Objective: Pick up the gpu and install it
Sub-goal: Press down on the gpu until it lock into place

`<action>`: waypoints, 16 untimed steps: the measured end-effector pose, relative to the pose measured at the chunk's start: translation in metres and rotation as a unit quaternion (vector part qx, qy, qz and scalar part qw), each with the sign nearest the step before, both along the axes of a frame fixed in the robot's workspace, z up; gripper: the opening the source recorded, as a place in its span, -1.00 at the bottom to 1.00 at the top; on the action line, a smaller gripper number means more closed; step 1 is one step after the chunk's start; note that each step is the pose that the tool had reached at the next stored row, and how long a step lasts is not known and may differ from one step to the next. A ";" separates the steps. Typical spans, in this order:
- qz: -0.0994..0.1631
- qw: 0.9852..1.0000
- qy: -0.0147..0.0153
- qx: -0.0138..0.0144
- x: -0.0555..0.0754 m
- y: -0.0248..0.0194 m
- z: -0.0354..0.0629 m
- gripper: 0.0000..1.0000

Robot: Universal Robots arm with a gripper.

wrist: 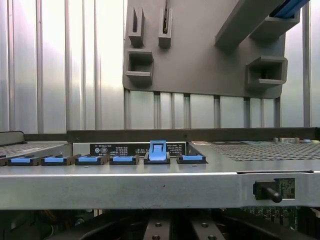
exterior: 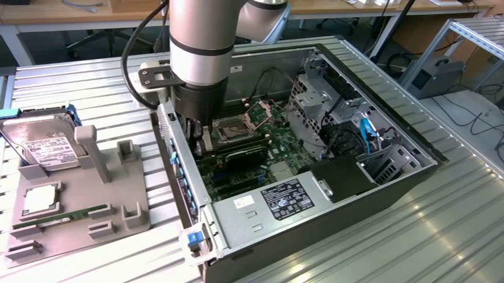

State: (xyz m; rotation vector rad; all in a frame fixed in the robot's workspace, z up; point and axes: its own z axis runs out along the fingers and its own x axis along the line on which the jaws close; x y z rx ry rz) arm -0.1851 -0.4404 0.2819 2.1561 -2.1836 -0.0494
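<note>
A black flat card, the gpu (exterior: 236,155), lies low inside the open computer case (exterior: 393,177), along the motherboard beside the processor socket (exterior: 236,127). My gripper (exterior: 203,137) reaches down into the case at the card's end by the rear wall, mostly hidden under the arm's wide wrist. I cannot tell whether it grips the card. The wrist view looks over the case's silver rear wall (wrist: 150,190), where a row of blue slot clips runs and one clip (wrist: 157,150) stands raised.
At the exterior view's left a grey parts holder (exterior: 118,194) carries a silver hard drive (exterior: 43,144), a processor (exterior: 39,200) and a green memory stick (exterior: 67,215). Drive cages (exterior: 315,100) and cables crowd the case's far side. The power supply (exterior: 287,200) fills its near end.
</note>
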 end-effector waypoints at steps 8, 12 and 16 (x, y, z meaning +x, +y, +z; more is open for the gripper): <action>0.000 1.000 0.000 0.000 0.002 -0.0005 -0.0004 -0.79; 0.000 1.000 0.002 0.000 0.009 -0.0013 -0.0010 -0.79; 0.000 1.000 0.004 0.000 0.017 -0.0016 -0.0018 -0.79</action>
